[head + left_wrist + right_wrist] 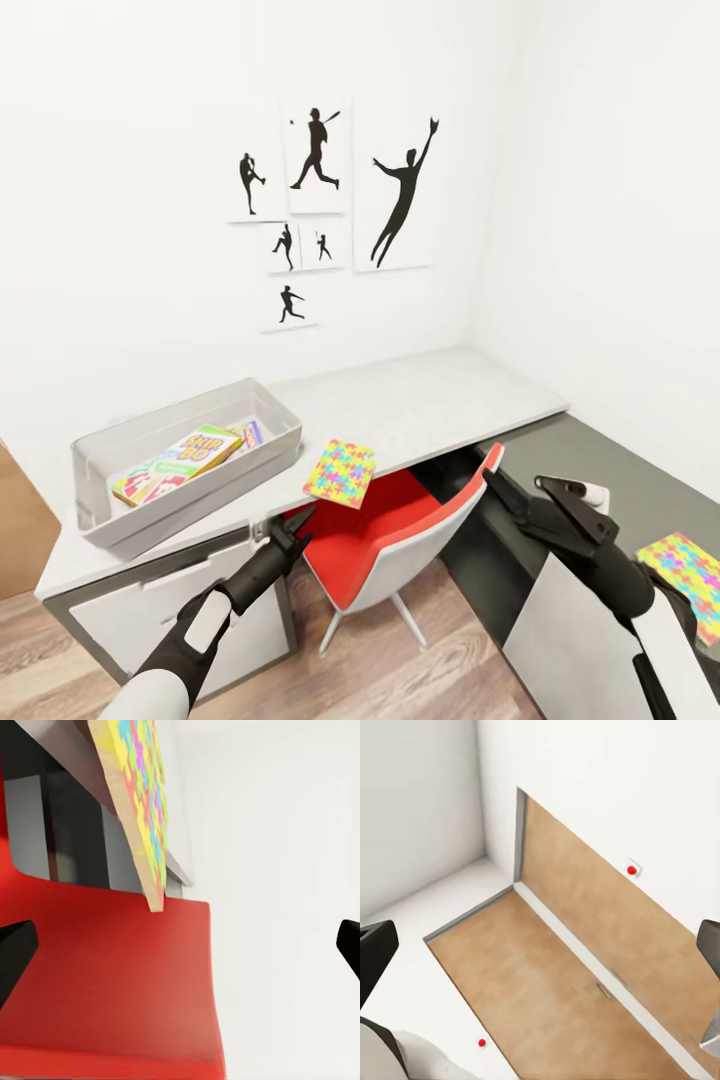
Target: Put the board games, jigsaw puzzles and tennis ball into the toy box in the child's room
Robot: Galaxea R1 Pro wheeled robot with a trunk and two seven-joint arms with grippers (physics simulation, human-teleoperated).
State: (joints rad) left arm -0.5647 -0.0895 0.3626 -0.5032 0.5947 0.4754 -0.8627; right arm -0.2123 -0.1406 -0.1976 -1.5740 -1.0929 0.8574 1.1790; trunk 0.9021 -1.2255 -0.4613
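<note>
Both sets of jaws are spread and holding nothing: on my left gripper the two dark tips stand wide apart in the wrist view, and the right gripper shows the same wide gap. My nearest target is the jigsaw puzzle, a thin board of yellow, pink, blue and green pieces lying at the front edge of the bench with one corner poking out past the edge, above the red chair. I judge that overhang handy, since it leaves an edge the jaws could close on without scraping the benchtop. My left gripper sits just below and beside that corner, pointing up toward it, so I read this as lining up for the pick. Left of the puzzle on the same grey top stands the toy box, a see-through bin holding the Skip-Bo game flat on its floor, with a smaller printed box beside it. Being close, the bin makes for a short carry. A second puzzle rests on the lower dark section to my right, close beside the right arm, well apart from the bin. I cannot spot the tennis ball. On the white wall above hang black baseball silhouettes.
</note>
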